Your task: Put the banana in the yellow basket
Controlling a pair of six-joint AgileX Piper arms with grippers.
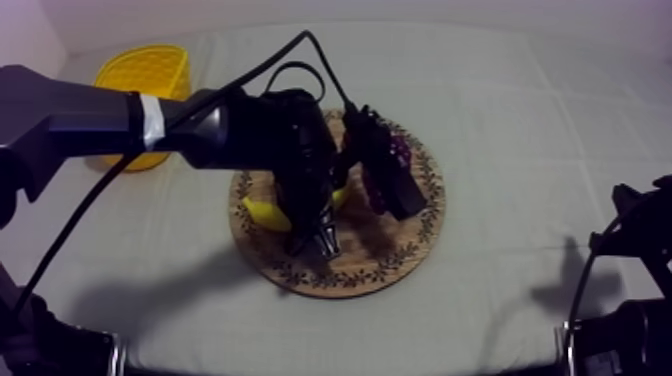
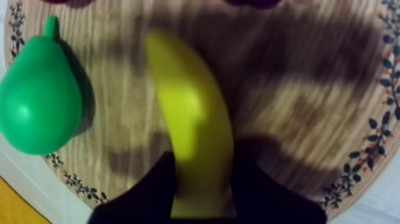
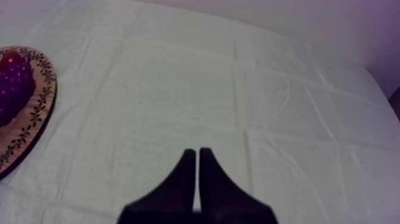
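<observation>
From above, the left arm reaches in from the upper left, and the left tool [image 1: 325, 240] is down on the wooden board [image 1: 390, 260]. The banana [image 1: 265, 213] lies on the board under the arm, with yellow showing on either side of it. The yellow basket [image 1: 120, 75] stands well apart at the table's [image 1: 500, 100] far left corner, and nothing can be seen in it. A bunch of grapes [image 1: 400, 152] sits at the board's far side. Judged from this, the task is at the grasp — the lift, the carry and the drop into the basket are all left to do.

In the left wrist view, the two black fingers [image 2: 149, 193] are closing in on both sides of the banana's near end, but the tool is not yet clenched on it. The fruit looks flat on the wood, though the angle makes it hard to say whether it has left the surface. It is smooth, curved and yellow-green, glossy along its ridge, with its far tip pointing across the board. A green pear [image 2: 38, 104] lies beside it but apart.

In the right wrist view, the right tool [image 3: 197, 179] hangs over bare cloth well to the right of the board — its fingers are together in a narrow wedge, clenched on nothing.
</observation>
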